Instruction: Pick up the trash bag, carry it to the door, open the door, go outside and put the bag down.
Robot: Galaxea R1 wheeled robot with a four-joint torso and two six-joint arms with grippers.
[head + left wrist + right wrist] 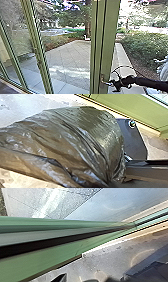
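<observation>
In the head view, my right gripper (115, 85) is at the metal handle (106, 83) low on the green door frame (108, 47); whether it grips the handle cannot be told. The right wrist view has the green door edge (52, 260) running across it close up. A dark, shiny trash bag (75, 141) bulges large in the left wrist view. Its plastic gathers into folds at my left gripper (111, 181), which is shut on it.
Through the glass lies a paved terrace (72, 56), with bushes (143, 47) beyond the door at right. More green frame posts (37, 50) stand at left. A pale, unclear object (163, 67) is at the right edge.
</observation>
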